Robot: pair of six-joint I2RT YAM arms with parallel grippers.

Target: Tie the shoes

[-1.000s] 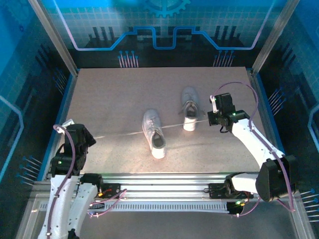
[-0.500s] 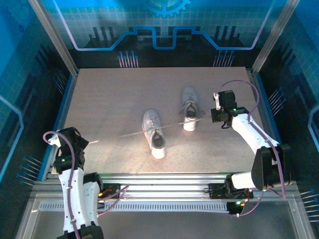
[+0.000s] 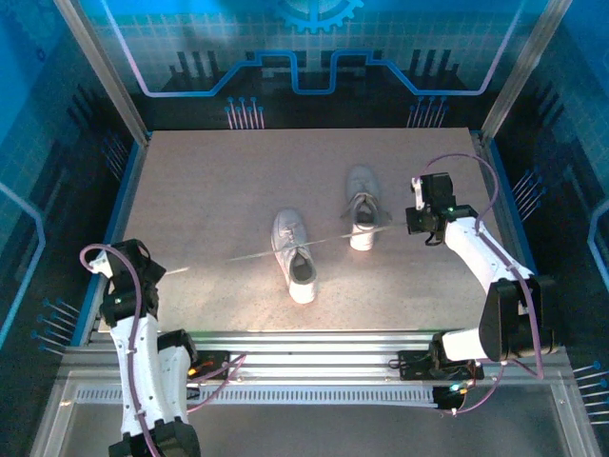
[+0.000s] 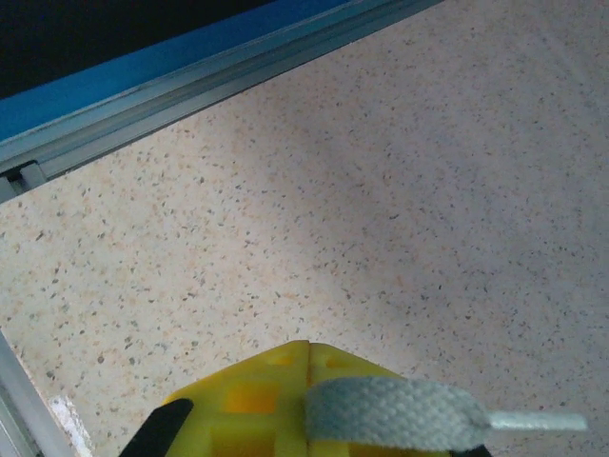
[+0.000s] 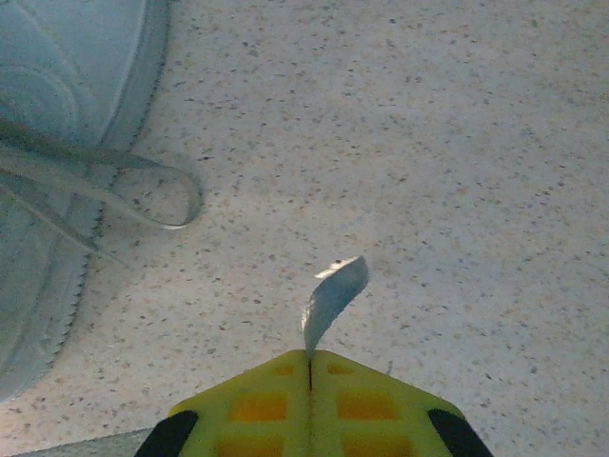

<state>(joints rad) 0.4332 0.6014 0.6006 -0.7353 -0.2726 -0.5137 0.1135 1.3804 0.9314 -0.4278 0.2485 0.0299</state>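
Left wrist view puts our left tool (image 4: pixel 309 381) at the bottom edge. Its yellow fingers are pressed together with no gap and pinch a flat grey lace end (image 4: pixel 390 414). The lace end lies across the right-hand finger and sticks out to the right, finishing in a thin pale tip. Beyond the fingers we see the speckled worktop (image 4: pixel 428 190), and past that a blue rail (image 4: pixel 143 90) with a metal edge crosses the upper left.

On the right wrist view our right tool (image 5: pixel 309 371) is closed in the same way. A short strip of lace (image 5: pixel 333 295) rises out of the seam between its fingers and curls over to the right. Up and to the left lies the side of the farther sneaker (image 5: pixel 57 143), pale, with a ribbed white sole edge. A lace loop (image 5: pixel 166 200) rests flat on the worktop against that sole.

From the top external view we see the left tool drawn back to the near-left corner of the worktop. The right tool sits just beside the heel end of the farther sneaker, on its right. Both sneakers lie near the middle of the worktop, toes pointing away from the arm bases and not touching each other. The nearer sneaker (image 3: pixel 293 255) is to the left and closer to the bases, and the farther one is behind it to the right. A thin straight line of lace (image 3: pixel 262 253) slants from the left tool's side across the nearer sneaker and up to the farther one. We cannot follow it all the way to the left tool.
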